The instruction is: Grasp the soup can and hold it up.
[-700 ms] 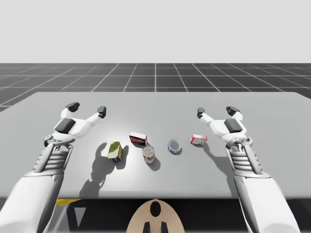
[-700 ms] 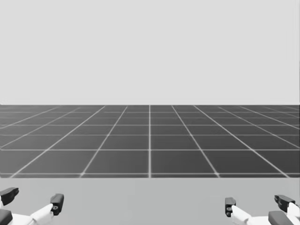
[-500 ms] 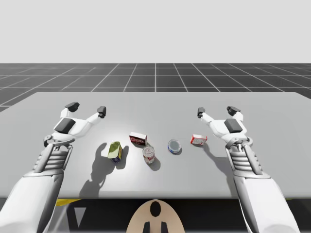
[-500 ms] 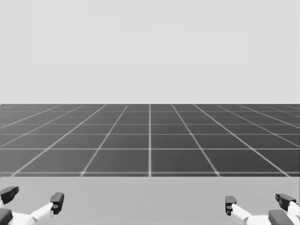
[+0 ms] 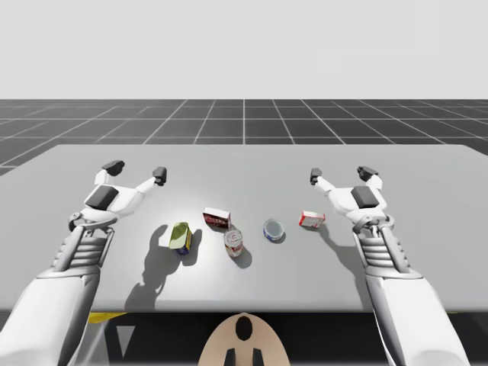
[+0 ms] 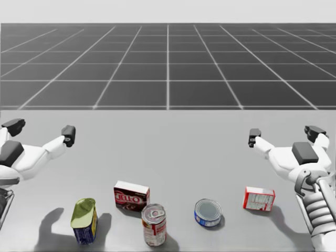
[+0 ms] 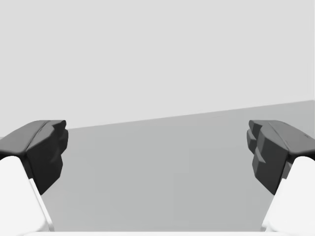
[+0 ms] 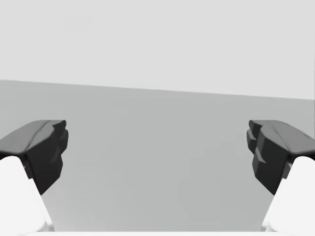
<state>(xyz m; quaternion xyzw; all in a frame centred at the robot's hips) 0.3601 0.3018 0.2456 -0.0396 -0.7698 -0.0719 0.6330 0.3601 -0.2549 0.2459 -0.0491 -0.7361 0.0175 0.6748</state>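
The soup can, red and white with a silver lid, stands upright on the grey table near its front middle. My left gripper hovers open over the table's left part, well back and left of the can. Over the right part my right gripper is open too, far from the can. Nothing lies between either pair of fingers.
A green and yellow can stands left of the soup can. Behind it is a dark red box. To its right lie a flat blue can and a red and white box.
My head has turned downward, so the head view now takes in the table and the things on it. Neither arm has moved.
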